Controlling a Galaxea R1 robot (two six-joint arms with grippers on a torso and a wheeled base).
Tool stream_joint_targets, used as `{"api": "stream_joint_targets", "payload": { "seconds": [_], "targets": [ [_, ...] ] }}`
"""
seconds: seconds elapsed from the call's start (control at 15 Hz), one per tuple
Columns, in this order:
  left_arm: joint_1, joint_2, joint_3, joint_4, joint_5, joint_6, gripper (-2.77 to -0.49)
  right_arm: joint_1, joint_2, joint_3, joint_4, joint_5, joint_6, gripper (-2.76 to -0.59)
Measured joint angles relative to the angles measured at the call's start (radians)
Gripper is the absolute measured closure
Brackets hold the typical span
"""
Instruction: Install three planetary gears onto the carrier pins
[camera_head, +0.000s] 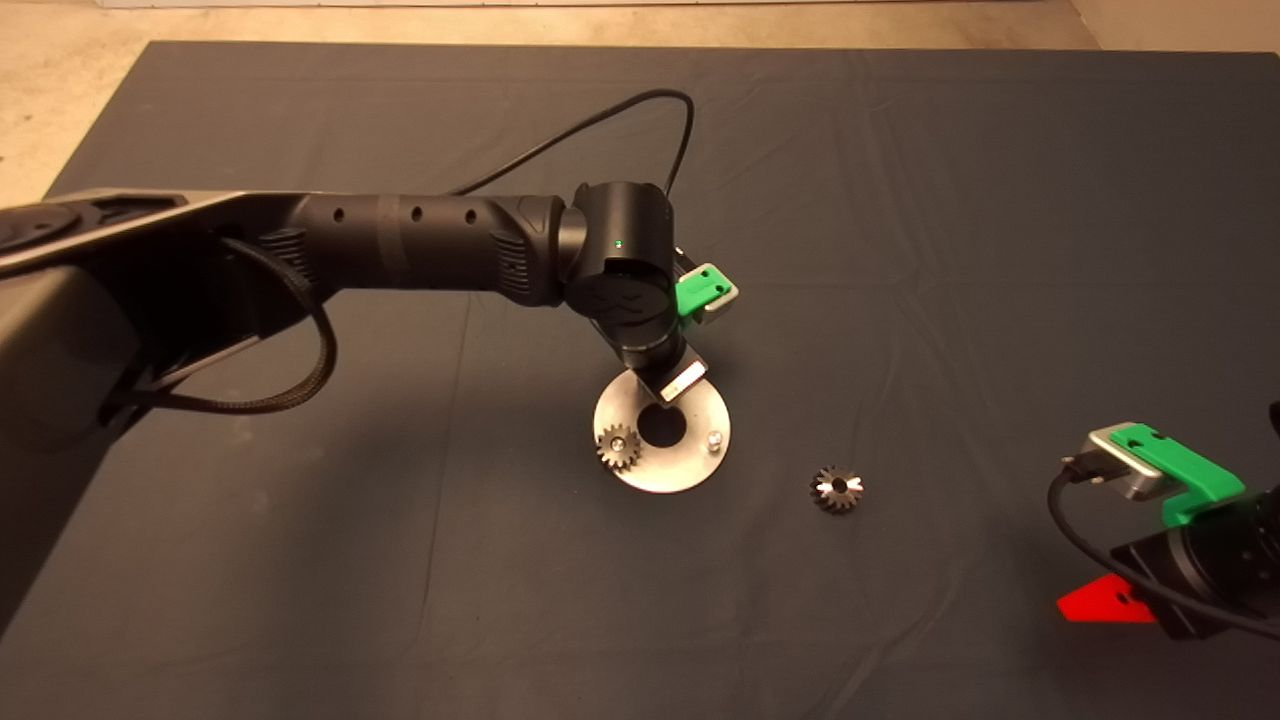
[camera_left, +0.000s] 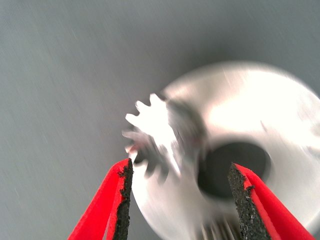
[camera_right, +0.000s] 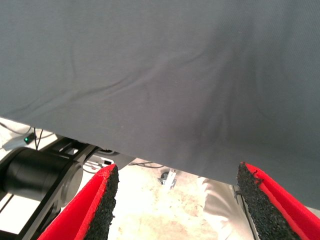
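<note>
1. Sitting on 1 pin of the round plate (camera_head: 665, 462), a planetary gear (camera_head: 618, 447) is already mounted at the plate's left edge; a 2nd gear (camera_head: 838, 489) lies loose on the mat (camera_head: 900, 250), well apart to the right.
2. You have a bare pin (camera_head: 714, 439) showing on the plate's right side.
3. Your left gripper (camera_left: 180, 175) hovers over the plate, partly open and empty, so back off without nudging the seated gear.
4. Your right gripper (camera_right: 175, 200) waits released at the lower right; the loose gear lies nearer to it.
</note>
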Motion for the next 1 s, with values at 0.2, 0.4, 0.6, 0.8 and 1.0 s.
{"api": "stream_joint_targets", "payload": {
  "seconds": [0.2,0.4,0.6,0.8,1.0],
  "targets": [
    [-0.04,-0.053,0.083,-0.007,0.064,-0.033,-1.35,0.0,0.114,0.0,0.0,-0.002,0.001,-1.75],
    [-0.146,-0.14,0.196,-0.013,0.088,-0.107,-1.5,0.0,0.21,0.0,-0.001,-0.002,0.052,-1.75],
    [-0.184,-0.236,0.346,-0.071,0.09,-0.183,-1.63,0.0,0.211,-0.001,-0.003,-0.013,0.057,-1.75],
    [-0.211,-0.319,0.519,-0.087,0.09,-0.316,-1.64,-0.002,0.257,-0.007,-0.019,-0.044,0.057,-1.75],
    [-0.211,-0.433,0.7,-0.096,0.091,-0.498,-1.64,-0.003,0.31,-0.01,-0.053,-0.068,0.059,-1.75]
  ]
}}
